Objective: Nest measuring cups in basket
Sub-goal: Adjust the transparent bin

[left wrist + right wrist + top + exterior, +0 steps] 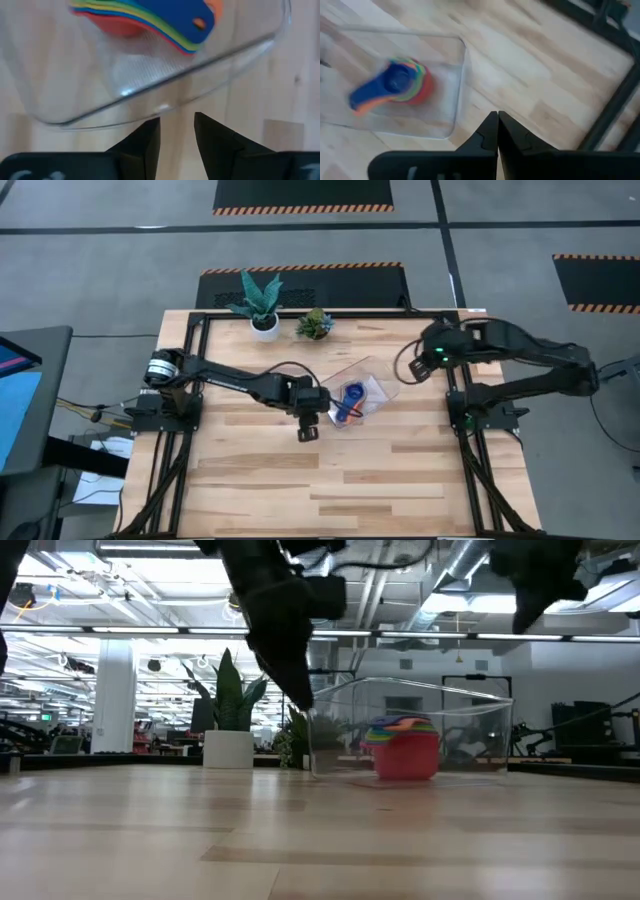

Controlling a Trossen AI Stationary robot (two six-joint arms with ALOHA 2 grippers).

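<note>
The measuring cups [350, 402] sit nested in one stack, dark blue on top and red at the bottom [403, 750], inside the clear basket [378, 378], which rests on the table's middle. My left gripper [307, 428] stands open just off the basket's left near wall [150, 95], pointing steeply down, with bare wood between fingertips [150, 131] and wall. My right gripper [422, 362] is shut and empty. It hangs high over the table's right side, back from the basket [455, 60], and looks down on the cup stack [395, 85].
A white pot with a spiky plant [262, 308] and a small green plant [315, 325] stand at the far edge behind the basket. Black frame rails [465, 440] run along the table's left and right sides. Bare wood [330, 490] lies toward the near edge.
</note>
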